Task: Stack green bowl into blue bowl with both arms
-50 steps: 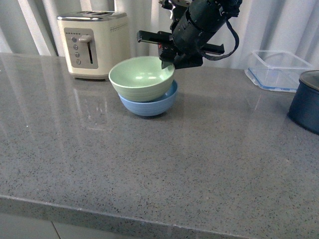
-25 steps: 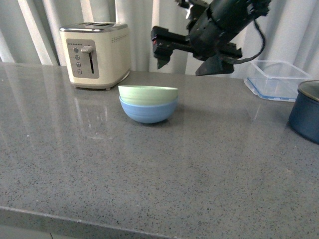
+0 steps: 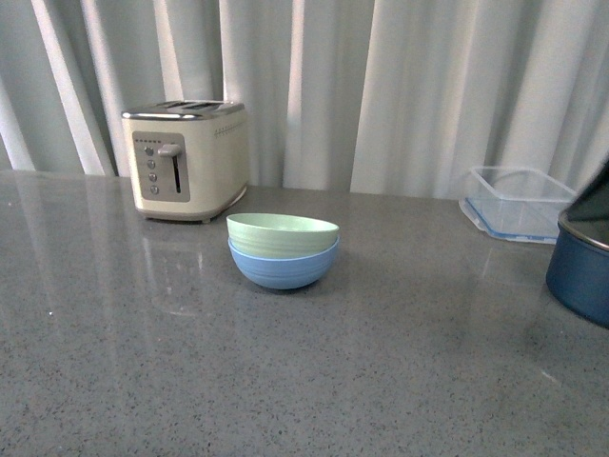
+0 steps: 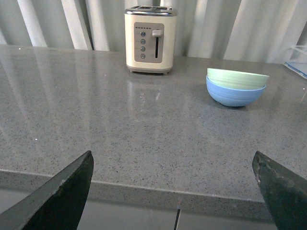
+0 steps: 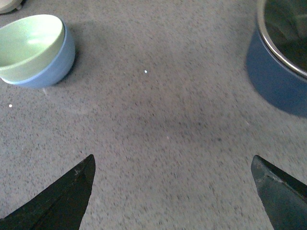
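Both grippers are hanging wide open and empty now: the left gripper (image 4: 175,191) and the right gripper (image 5: 172,191). I'm seeing that the right arm has pulled clear of the front view's centre. The pale mint-green round bowl (image 3: 283,235) is sitting nested in the light sky-blue round bowl (image 3: 284,268) mid-frame on the grey speckled bench (image 3: 381,381), so I'm judging the stacking done.

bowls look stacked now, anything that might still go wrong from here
Two things, likely minor:
1. The green bowl sits slightly tilted in the blue bowl, its rim higher on one side, so a knock could rock it.
2. The right pincer is open above the counter beside the navy pot; a careless swing might clip the pot.
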